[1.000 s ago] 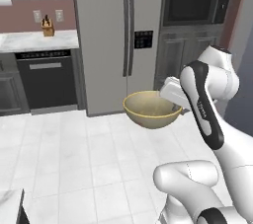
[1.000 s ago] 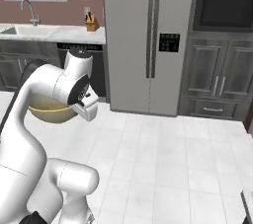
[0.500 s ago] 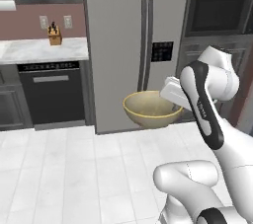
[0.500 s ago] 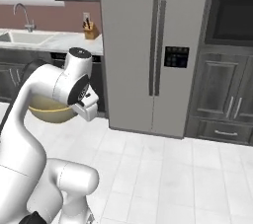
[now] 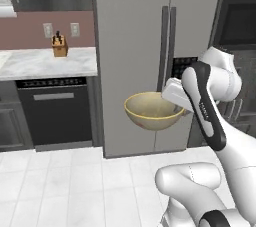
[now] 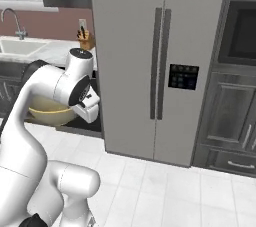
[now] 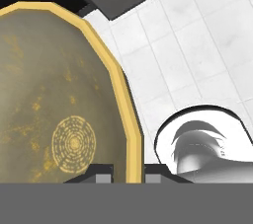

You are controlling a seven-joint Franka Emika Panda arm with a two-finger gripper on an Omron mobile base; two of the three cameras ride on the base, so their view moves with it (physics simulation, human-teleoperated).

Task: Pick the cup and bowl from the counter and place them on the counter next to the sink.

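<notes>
Bowl count: one, yellow-tan, held level in mid-air above the white tile floor, in front of the grey refrigerator. One gripper holds it: in the hand view the jaws are nearly closed, pinching the bowl's rim with one finger inside and one outside. One sink with its curved tap sits in the marble counter off to the left, well apart from the bowl. One knife block stands on that counter.
</notes>
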